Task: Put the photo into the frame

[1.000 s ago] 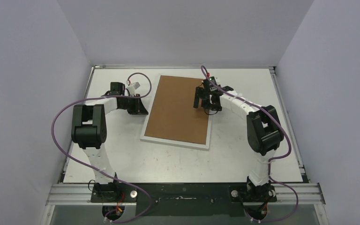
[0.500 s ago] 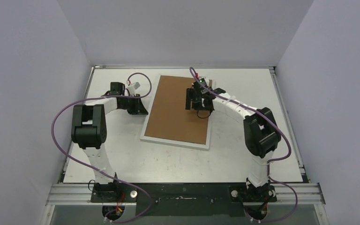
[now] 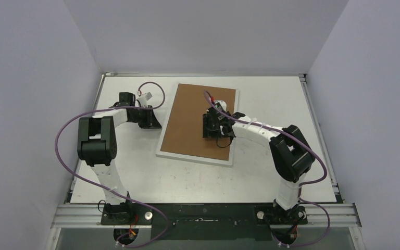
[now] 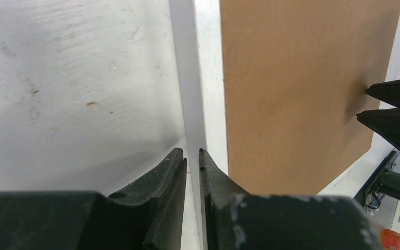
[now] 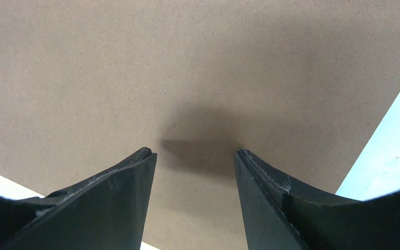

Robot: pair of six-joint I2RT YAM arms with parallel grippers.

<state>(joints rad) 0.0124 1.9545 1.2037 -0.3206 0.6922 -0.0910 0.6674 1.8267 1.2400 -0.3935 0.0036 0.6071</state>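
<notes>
The frame [image 3: 195,157] lies face down in mid-table, its brown board [image 3: 192,122] facing up inside a thin white rim [image 4: 211,78]. The photo is not in view. My left gripper [image 3: 155,121] sits at the frame's left edge. In the left wrist view its jaws [image 4: 191,151] stand almost together with the white rim running between them. My right gripper [image 3: 207,130] is over the right half of the board [image 5: 198,67], just above it. Its jaws [image 5: 194,152] stand apart with nothing between them. Its fingertips [image 4: 393,112] also show at the right of the left wrist view.
Grey walls close off the white table [image 3: 135,172] at the back and on both sides. A metal rail [image 3: 203,214] carrying both arm bases runs along the near edge. Purple cables [image 3: 65,130] loop off each arm.
My right gripper has moved left and nearer across the board, and its jaws have narrowed. My left gripper has stayed at the frame's left edge.
</notes>
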